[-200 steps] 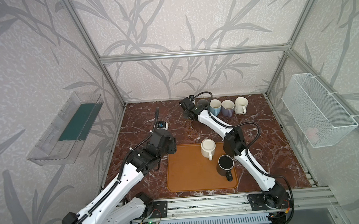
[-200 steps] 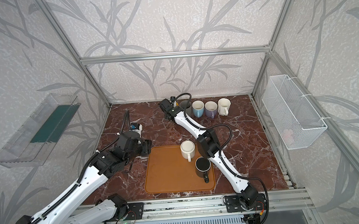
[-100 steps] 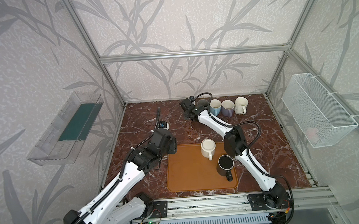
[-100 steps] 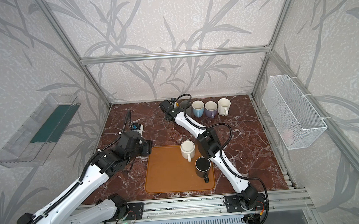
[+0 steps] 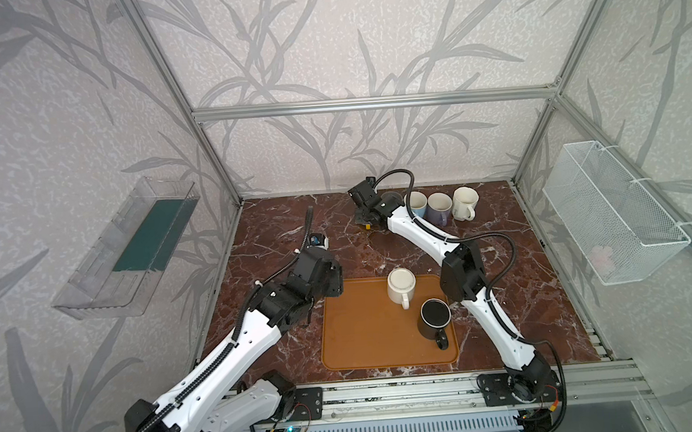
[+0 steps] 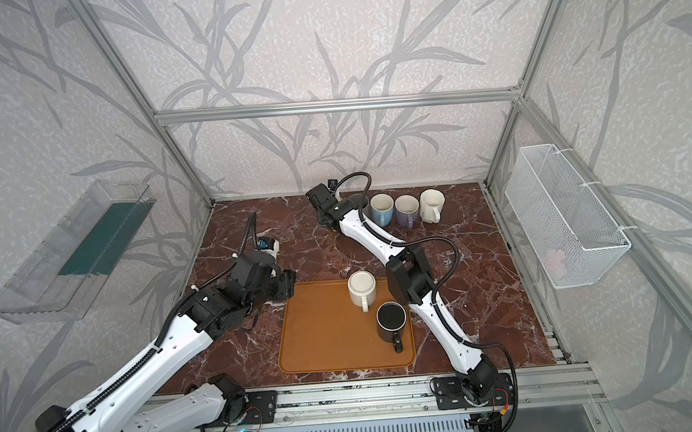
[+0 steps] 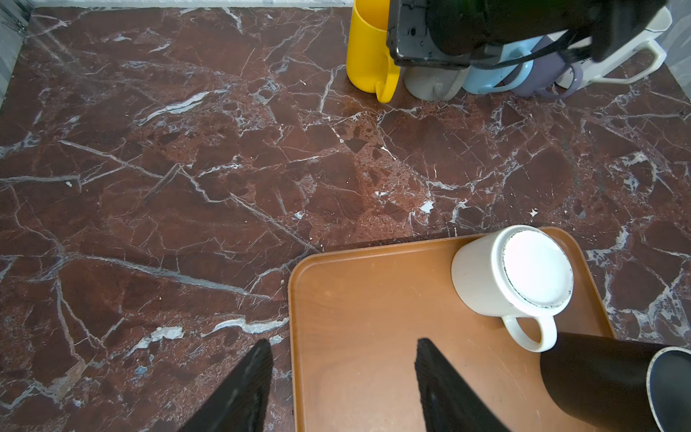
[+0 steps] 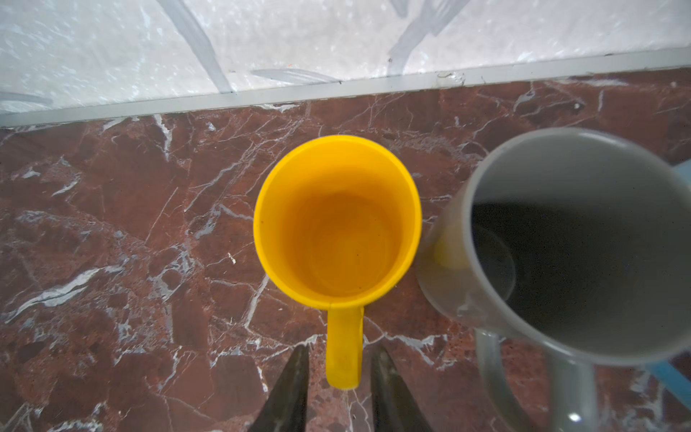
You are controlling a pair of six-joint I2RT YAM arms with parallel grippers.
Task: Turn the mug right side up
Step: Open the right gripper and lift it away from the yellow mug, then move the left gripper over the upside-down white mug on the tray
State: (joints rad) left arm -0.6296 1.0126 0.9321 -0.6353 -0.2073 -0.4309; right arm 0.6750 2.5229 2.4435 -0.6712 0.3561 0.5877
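A yellow mug [image 8: 336,224] stands mouth up on the marble at the back, left of a row of mugs. My right gripper [image 8: 342,349] is open. Its fingers flank the yellow handle with a thin gap on each side. In both top views the right gripper [image 5: 367,217] hides most of that mug. A white mug [image 5: 401,284] sits upside down on the orange tray [image 5: 365,340], base up, with a black mug [image 5: 435,319] beside it. My left gripper [image 7: 344,341] hangs open over the tray's left edge and holds nothing.
A grey mug [image 8: 579,239] stands right beside the yellow one, followed by a blue mug [image 5: 417,203], a purple mug [image 5: 439,208] and a cream mug [image 5: 464,202]. A wire basket [image 5: 615,210] hangs on the right wall. A clear bin [image 5: 130,249] hangs on the left wall.
The right gripper's jaws have eased slightly apart at the yellow handle. The right arm has visibly risen a little in the top views, while the left has hardly moved.
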